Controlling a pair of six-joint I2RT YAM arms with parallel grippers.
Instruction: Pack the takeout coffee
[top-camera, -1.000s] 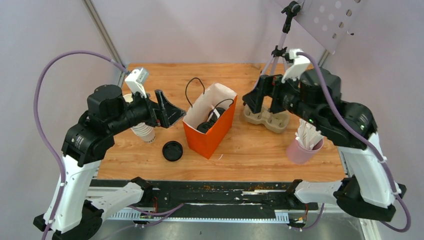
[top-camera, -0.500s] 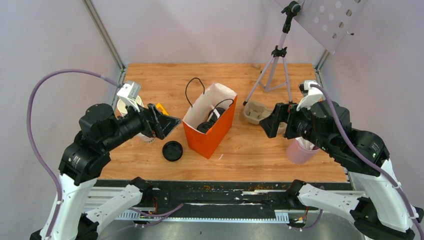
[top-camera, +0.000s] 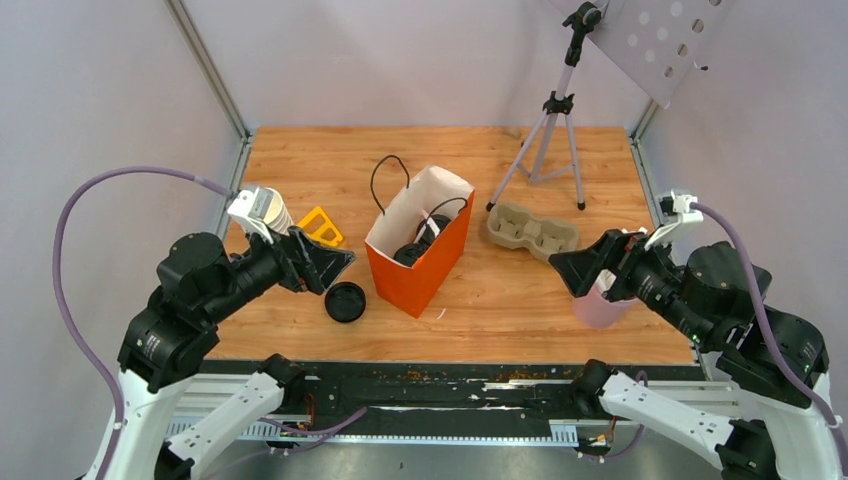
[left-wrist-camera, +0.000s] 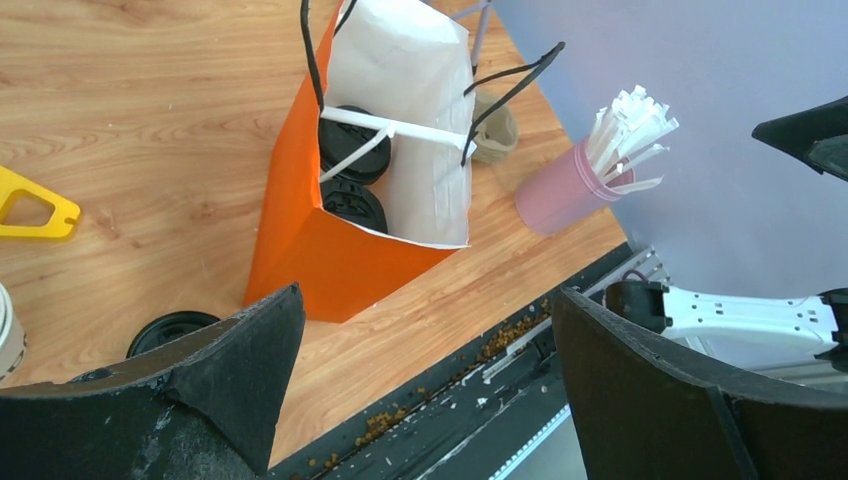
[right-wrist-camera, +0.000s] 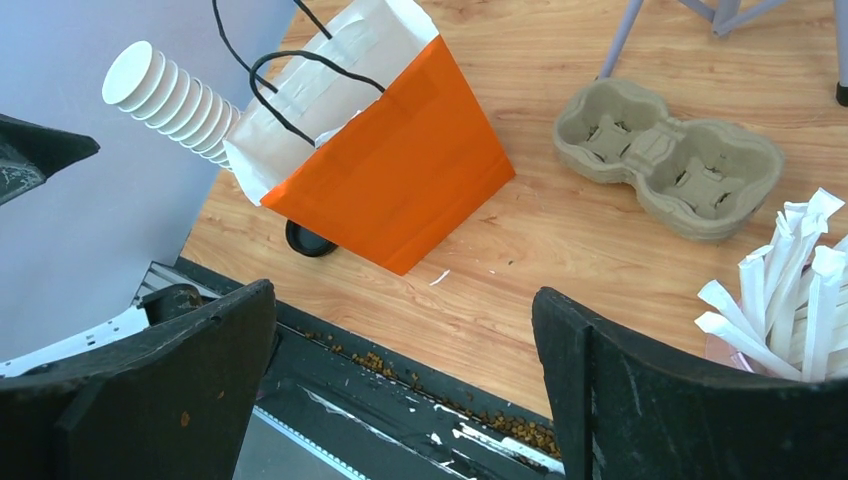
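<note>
The left tool (top-camera: 325, 262) and right tool (top-camera: 580, 268) stand wide, empty. Lidded cups (left-wrist-camera: 352, 203) sit inside the orange bag (top-camera: 425, 265); knocking it could spill them.

Orange bag (top-camera: 420, 265); black-lidded takeout coffee (left-wrist-camera: 355, 158); pink straw cup (top-camera: 595, 310)

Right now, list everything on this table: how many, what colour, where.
paper bag: one, orange, open, mid-table
lidded coffee cups: two showing, black lids, inside the paper bag
loose lid: one, black, left of the bag
cup stack: one, white, left edge
plastic piece: one, yellow, behind the loose lid
cup carrier: one, beige, right of the bag
stick cup: one, pink, near right, holding white sticks
tripod: one, grey, far right
left hand: open, empty, near the loose lid
right hand: open, empty, beside the stick cup
</note>
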